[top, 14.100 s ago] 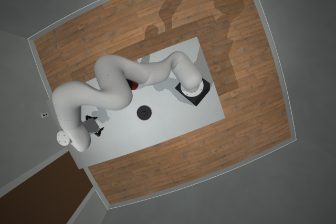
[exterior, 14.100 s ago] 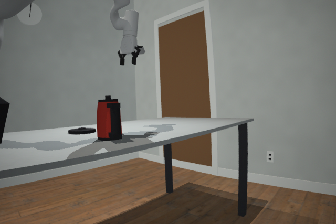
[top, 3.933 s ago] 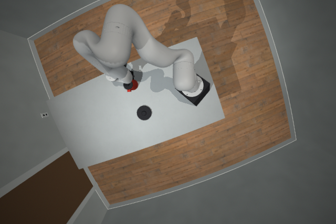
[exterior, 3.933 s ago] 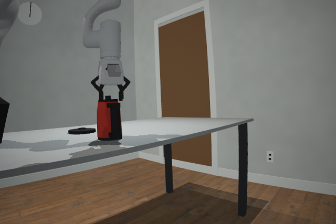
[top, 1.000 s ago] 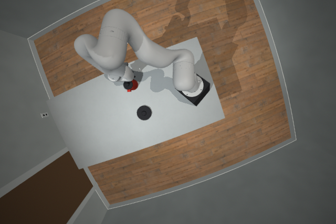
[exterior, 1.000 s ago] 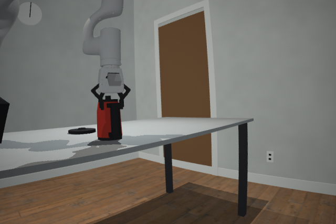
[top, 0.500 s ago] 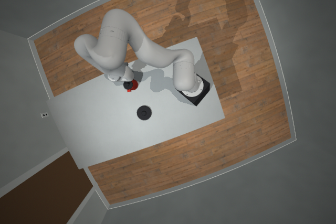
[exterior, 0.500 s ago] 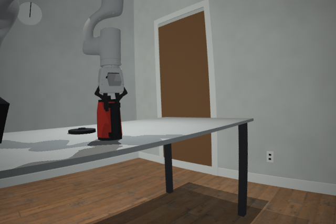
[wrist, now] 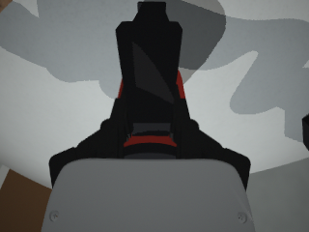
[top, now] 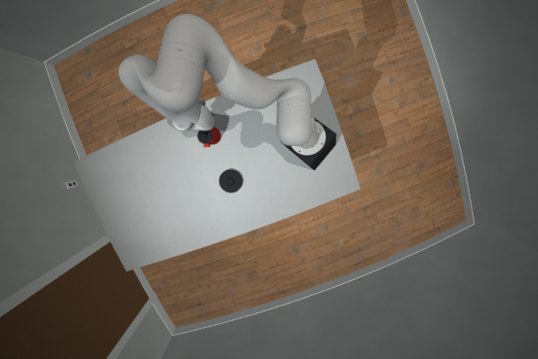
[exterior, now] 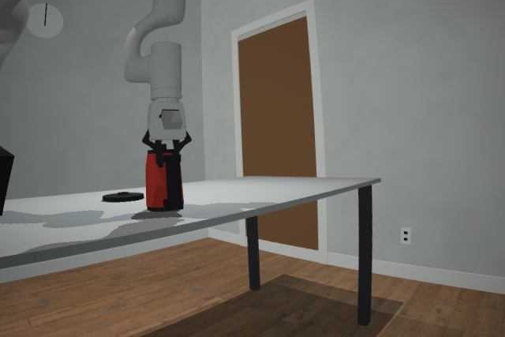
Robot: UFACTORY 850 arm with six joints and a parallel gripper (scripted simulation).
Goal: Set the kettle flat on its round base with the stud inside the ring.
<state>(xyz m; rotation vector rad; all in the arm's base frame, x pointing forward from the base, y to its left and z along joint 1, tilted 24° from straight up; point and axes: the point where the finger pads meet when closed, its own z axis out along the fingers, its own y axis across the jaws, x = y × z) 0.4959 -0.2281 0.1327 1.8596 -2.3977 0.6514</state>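
The red kettle (top: 215, 134) (exterior: 153, 181) (wrist: 150, 39) with its black handle stands upright on the grey table (top: 151, 207) (exterior: 285, 190). My gripper (exterior: 166, 157) (wrist: 151, 96) comes straight down from above and is shut on the upright bar of the handle, near its top. In the overhead view the wrist hides part of the kettle. The round black base (top: 230, 180) (exterior: 122, 196) lies flat on the table with its stud up, apart from the kettle, toward the table's middle.
The arm's black mount (top: 319, 146) (exterior: 4, 178) stands on the table near its edge. A brown door (exterior: 277, 121) is in the wall beyond the table. Wooden floor surrounds the table.
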